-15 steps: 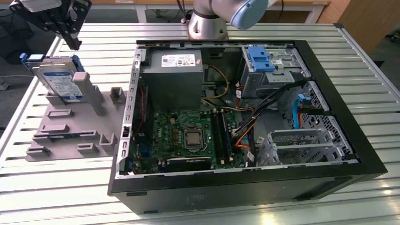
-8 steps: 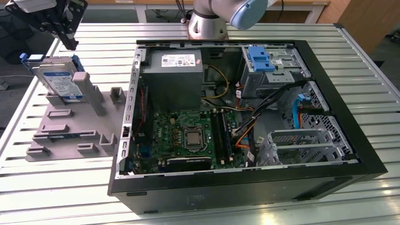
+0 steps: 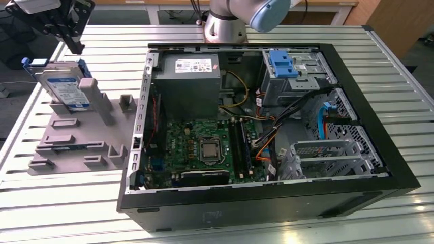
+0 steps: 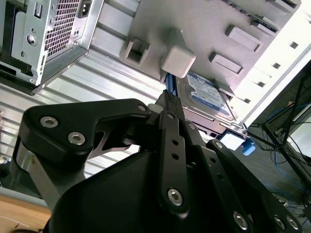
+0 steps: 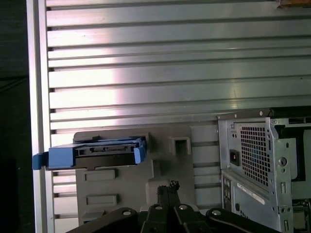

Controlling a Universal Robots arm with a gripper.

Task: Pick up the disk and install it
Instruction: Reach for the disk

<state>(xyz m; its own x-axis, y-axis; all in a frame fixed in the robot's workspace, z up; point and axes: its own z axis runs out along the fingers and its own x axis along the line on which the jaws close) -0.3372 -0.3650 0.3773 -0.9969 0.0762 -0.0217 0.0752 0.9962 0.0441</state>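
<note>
exterior view: the gripper (image 3: 77, 48) hangs over the far end of a grey fixture (image 3: 74, 140) at the exterior view's left. its two fingers are pressed together and grasp nothing. just below it, apart from the fingertips, the disk (image 3: 64, 90) stands tilted on edge in the fixture, label outward, blue rails along its sides. a grey post (image 3: 95, 99) stands just in front of it. at the exterior view's right the open computer case (image 3: 271, 206) lies on the slatted table (image 3: 68, 203). inside are the power supply (image 3: 190, 76), the motherboard (image 3: 203, 145) and a blue latch (image 3: 281, 63).

second wrist view: the gripper (image 4: 167, 97), fingers closed and empty, points toward the disk (image 4: 206, 94). the disk rests in the fixture (image 4: 194, 29) beside the post (image 4: 178, 60). a corner of the computer case (image 4: 48, 29) lies nearby.

first wrist view: the disk (image 5: 97, 151) is seen edge-on, seated in the fixture (image 5: 189, 165) on the table (image 5: 170, 73). the gripper (image 5: 168, 186) tips meet, clear of the disk. the vented rear of the computer case (image 5: 262, 165) adjoins the fixture.
</note>
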